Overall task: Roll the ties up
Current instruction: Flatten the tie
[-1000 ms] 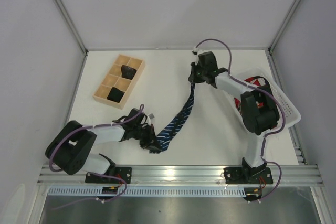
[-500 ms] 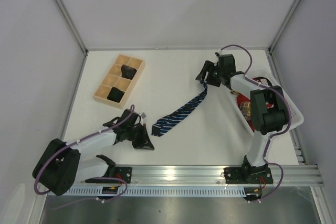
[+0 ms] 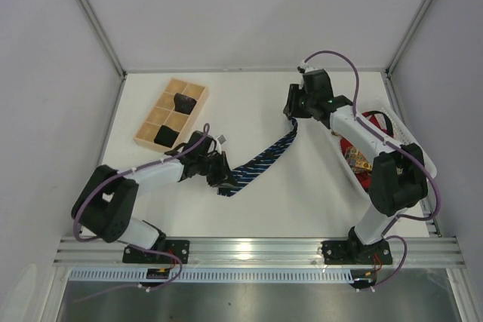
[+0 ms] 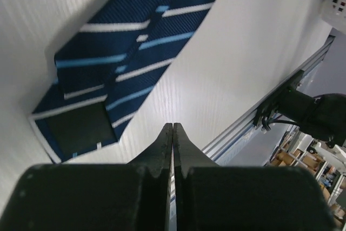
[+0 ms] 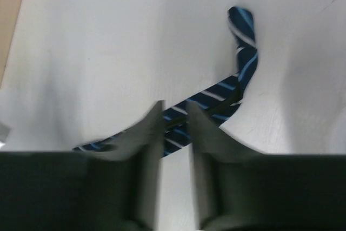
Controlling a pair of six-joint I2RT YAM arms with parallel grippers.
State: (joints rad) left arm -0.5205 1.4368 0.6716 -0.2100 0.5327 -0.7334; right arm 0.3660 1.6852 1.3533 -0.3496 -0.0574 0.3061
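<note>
the navy striped tie (image 3: 260,160), laid diagonally on the counter (image 3: 226,103), should be pinched squarely at its wide end just ahead of the clenched, empty left claw (image 4: 172,131) and rolled tight against tension from the right claw (image 5: 174,113), which is now empty.

The long navy fabric necktie (image 3: 264,160) carries thin diagonal stripes in white and light blue, with a plain dark patch at its wide end. The flat tabletop (image 3: 249,96) is white. The compartmented wooden tray (image 3: 161,103) is pale tan and holds small dark rolled tie bundles (image 3: 183,102). The plastic mesh basket (image 3: 413,147) is white, with red and gold-patterned fabric (image 3: 355,158) inside.
</note>
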